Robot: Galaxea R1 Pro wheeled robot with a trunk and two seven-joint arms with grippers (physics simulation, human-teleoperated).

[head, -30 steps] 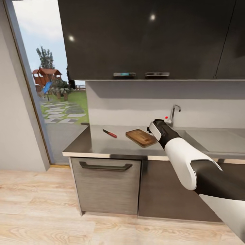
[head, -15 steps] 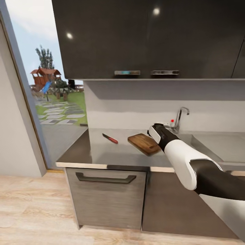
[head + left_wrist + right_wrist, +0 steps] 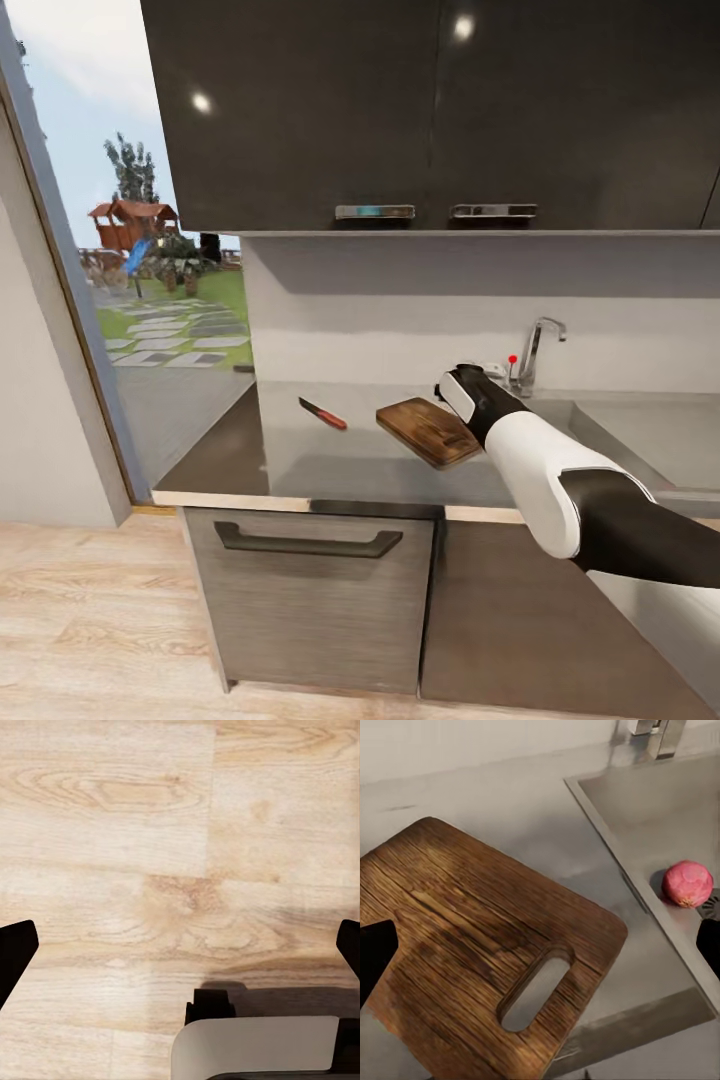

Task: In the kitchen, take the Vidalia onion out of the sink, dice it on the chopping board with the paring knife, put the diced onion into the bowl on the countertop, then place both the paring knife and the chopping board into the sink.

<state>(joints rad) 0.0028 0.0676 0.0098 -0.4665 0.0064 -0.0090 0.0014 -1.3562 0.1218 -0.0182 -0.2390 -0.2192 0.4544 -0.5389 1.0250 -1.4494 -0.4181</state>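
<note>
Right pincer [image 3: 447, 383], splayed wide above chopping board [image 3: 430, 431], hides its corner.

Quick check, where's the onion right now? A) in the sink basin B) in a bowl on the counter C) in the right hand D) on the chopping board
A: the right wrist view shows the Vidalia onion lying on the floor of the sink, apart from the chopping board, which lies bare on the countertop.
</note>
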